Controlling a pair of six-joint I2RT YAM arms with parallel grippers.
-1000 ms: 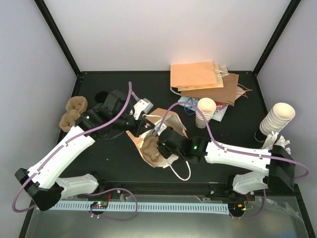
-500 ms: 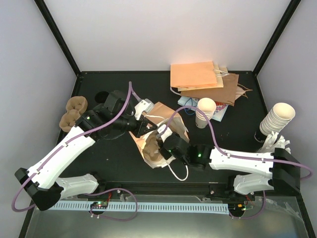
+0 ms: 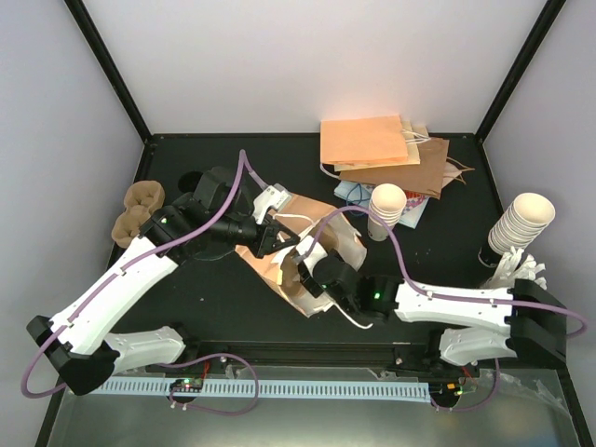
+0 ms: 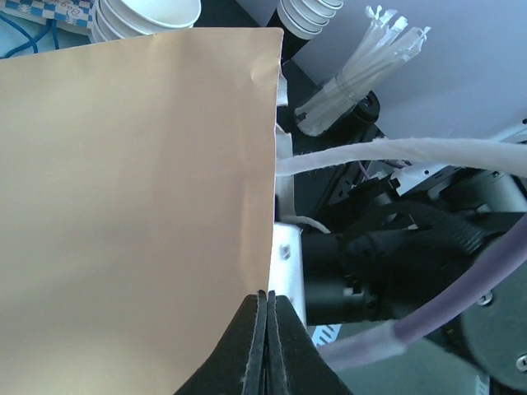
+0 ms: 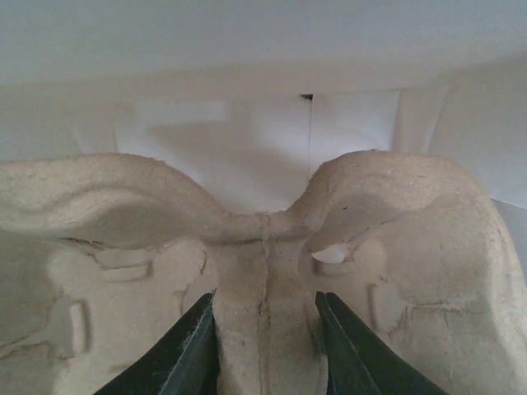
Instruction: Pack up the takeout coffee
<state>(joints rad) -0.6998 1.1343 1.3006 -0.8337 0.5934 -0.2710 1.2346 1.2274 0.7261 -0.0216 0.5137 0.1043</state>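
An open brown paper bag (image 3: 300, 207) lies on its side at the middle of the black table. My left gripper (image 3: 268, 237) is shut on the bag's rim; in the left wrist view the jaws (image 4: 267, 295) pinch the paper edge (image 4: 148, 181). My right gripper (image 3: 303, 275) reaches into the bag's mouth. In the right wrist view its fingers (image 5: 265, 300) clasp the centre ridge of a moulded-pulp cup carrier (image 5: 263, 247) inside the white-lined bag. The takeout coffee is out of view.
Spare pulp carriers (image 3: 140, 209) sit at the left edge. Flat paper bags (image 3: 372, 144) are piled at the back. Lidless white cup stacks stand at centre right (image 3: 388, 209) and far right (image 3: 521, 223), with white stirrers (image 3: 521, 270) beside the latter.
My right gripper has kept the carrier in the bag, barely moving. The left gripper has lifted the bag's rim and shifted slightly right, opening the mouth wider.
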